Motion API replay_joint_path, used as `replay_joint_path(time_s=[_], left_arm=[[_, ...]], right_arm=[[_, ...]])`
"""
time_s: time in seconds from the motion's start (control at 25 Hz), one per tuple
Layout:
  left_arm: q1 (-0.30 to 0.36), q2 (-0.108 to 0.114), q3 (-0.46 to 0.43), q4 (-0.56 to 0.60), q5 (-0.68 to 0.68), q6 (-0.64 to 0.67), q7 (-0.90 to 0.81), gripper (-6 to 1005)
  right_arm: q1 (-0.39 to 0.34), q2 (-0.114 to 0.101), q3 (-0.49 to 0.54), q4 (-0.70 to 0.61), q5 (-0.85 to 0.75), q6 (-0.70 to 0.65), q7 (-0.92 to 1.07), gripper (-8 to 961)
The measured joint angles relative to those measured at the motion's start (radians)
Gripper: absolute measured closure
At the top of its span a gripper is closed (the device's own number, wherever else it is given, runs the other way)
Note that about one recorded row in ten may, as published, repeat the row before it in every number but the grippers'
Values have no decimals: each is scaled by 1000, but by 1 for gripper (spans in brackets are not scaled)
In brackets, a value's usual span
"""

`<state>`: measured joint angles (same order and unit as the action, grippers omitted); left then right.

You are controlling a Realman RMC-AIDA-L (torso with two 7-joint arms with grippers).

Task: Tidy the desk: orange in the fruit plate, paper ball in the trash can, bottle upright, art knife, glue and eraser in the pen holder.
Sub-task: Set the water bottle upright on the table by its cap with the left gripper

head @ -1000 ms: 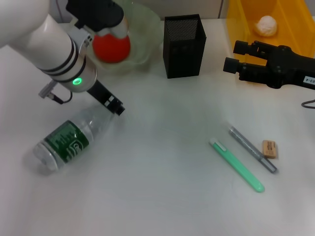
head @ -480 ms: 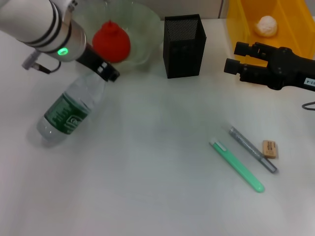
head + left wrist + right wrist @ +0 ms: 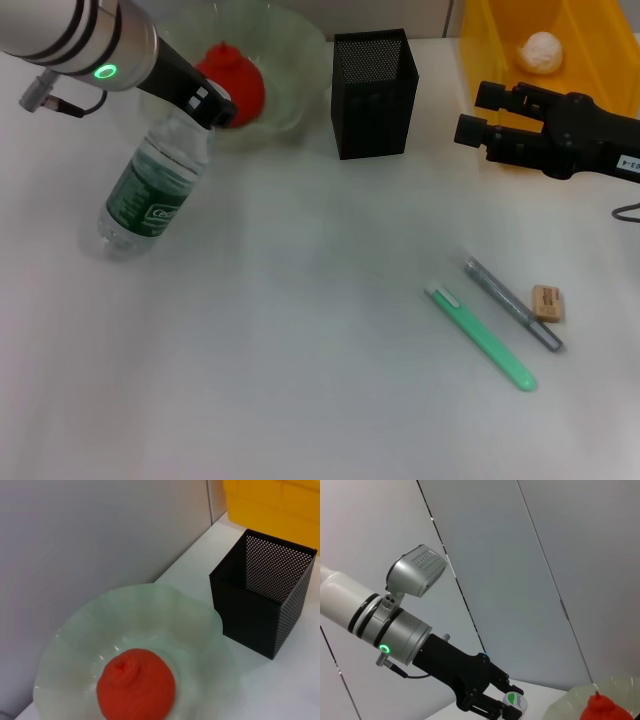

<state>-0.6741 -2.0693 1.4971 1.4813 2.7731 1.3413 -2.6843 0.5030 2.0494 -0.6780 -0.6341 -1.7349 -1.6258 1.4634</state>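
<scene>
The left tool (image 3: 208, 108) pinches the tilted bottle (image 3: 150, 190) at its cap; the right tool (image 3: 478, 118), spread, hovers beside the trash can (image 3: 480, 40).

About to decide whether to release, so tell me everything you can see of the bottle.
The bottle is small, clear plastic, with a dark green label and a white cap bearing a green mark. It stands tilted, base on the desk, neck leaning toward the fruit plate. The left pincer is closed on its cap end. Nothing else touches it.
</scene>
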Motion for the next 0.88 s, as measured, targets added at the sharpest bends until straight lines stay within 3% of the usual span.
replay_joint_path(time_s=[0.88], left_arm=[[14,-3,-15,146,-9,120,-6,566]], right_arm=[[0,2,0,1,0,-1,-2,152]])
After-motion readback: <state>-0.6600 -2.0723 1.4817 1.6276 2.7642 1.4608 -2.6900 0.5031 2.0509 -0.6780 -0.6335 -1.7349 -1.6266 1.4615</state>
